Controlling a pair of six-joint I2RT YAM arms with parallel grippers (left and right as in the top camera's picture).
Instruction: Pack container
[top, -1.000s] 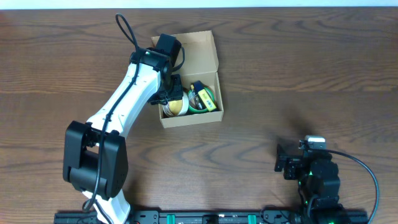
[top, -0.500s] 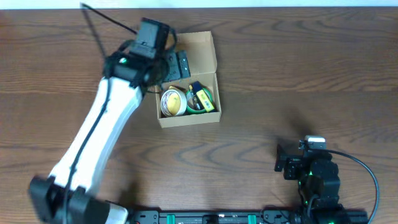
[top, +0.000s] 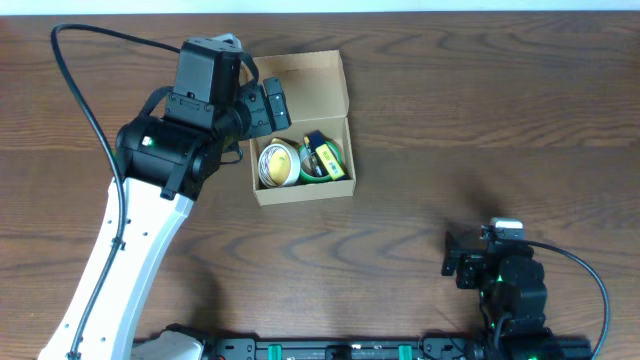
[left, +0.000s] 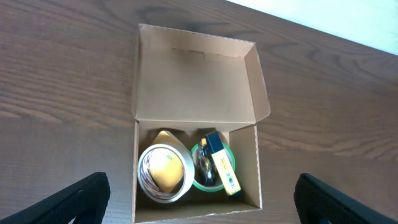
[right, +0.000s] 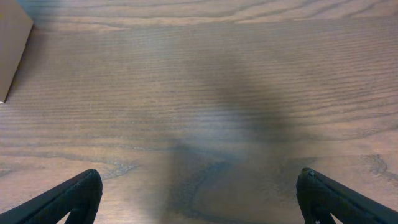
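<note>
The container (top: 302, 191) is a tan cardboard box on the wood table, its flap lid (top: 312, 84) standing open at the back. Inside lie a white tape roll (top: 279, 162) with a yellow piece in its hole, a green tape roll (top: 322, 166) and a yellow-and-black item (top: 331, 156). My left gripper (top: 265, 107) hovers open above the box's back left, holding nothing. In the left wrist view the container (left: 193, 87), white roll (left: 163, 174) and green roll (left: 213, 169) lie between the spread fingers (left: 81, 200). My right gripper (right: 199, 186) is open over bare wood.
The right arm (top: 505, 280) rests low at the front right of the table, far from the box. A corner of the box (right: 12, 46) shows at the left edge of the right wrist view. A black rail runs along the table's front edge (top: 330, 350).
My left gripper has opened, left the white tape roll in the box, and lifted up and back to the left. The right arm has not moved.
</note>
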